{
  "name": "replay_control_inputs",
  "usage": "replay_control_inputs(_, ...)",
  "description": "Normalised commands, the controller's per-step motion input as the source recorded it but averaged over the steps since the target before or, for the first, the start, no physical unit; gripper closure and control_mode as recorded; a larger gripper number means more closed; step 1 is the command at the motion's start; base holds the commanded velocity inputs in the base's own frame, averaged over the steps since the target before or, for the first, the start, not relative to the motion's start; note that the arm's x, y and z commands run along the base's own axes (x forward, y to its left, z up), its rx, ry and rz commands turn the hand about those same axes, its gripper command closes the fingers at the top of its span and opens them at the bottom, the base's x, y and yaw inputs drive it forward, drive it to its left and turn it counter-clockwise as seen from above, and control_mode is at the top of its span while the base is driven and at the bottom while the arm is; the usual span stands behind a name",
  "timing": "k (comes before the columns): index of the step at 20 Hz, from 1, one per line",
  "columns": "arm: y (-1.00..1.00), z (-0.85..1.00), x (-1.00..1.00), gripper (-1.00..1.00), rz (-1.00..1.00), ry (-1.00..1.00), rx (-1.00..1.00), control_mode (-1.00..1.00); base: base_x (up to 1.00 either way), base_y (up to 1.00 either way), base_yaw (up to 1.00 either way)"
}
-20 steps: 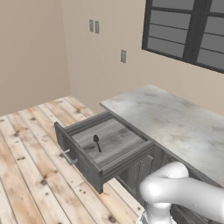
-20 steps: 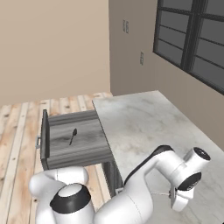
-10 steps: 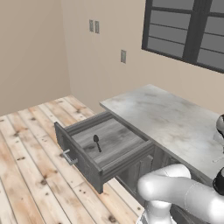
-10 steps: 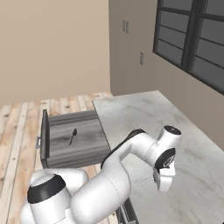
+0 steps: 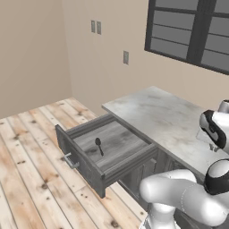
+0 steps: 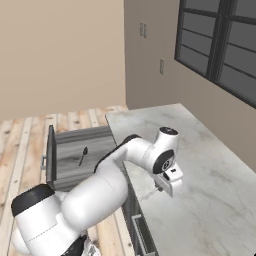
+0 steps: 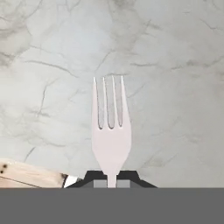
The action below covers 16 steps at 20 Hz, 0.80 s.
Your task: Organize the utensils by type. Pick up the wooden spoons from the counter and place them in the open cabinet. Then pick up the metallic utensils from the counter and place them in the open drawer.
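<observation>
My gripper [image 6: 161,188] hangs low over the counter [image 6: 200,165] near its front edge, shut on the handle of the small silver fork [image 7: 110,131]. The fork's tines point away from the hand, over the marbled stone [image 7: 166,65]. In the right base view the fork [image 6: 148,194] sticks out from the fingers toward the counter's front edge. The drawer [image 5: 80,163] stands pulled open at the counter's left end, and the dark grey metal spoon [image 5: 99,145] lies on its floor. From the right base the same spoon [image 6: 83,155] lies in the drawer [image 6: 67,150]. The wooden spoons are out of view.
A dark-framed window [image 5: 192,31] and wall outlets [image 5: 126,57] sit on the beige wall behind the counter [image 5: 161,114]. Wooden plank floor [image 5: 31,147] spreads left of the drawer. A corner of that floor [image 7: 30,175] shows below the counter's edge in the hand view.
The arm has swung along the counter toward the drawer end, carrying the fork with it. The drawer and the spoon inside have not moved.
</observation>
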Motion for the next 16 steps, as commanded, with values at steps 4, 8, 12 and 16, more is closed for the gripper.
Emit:
replay_control_inputs(4, 0.56, 0.17, 0.35, 1.0, 0.62, 0.0, 0.0, -1.0, 0.0, 0.0, 0.0)
replay_control_inputs(8, 0.61, 0.21, 0.25, 1.0, 0.52, 0.0, 0.03, -1.0, 0.0, 0.0, 0.0)
replay_control_inputs(12, 0.65, 0.19, 0.23, 1.0, 0.45, 0.0, 0.01, -1.0, 0.0, 0.0, 0.0)
replay_control_inputs(16, 0.73, 0.07, 0.24, 1.0, 0.34, -0.01, 0.0, -1.0, 0.0, 0.0, 0.0)
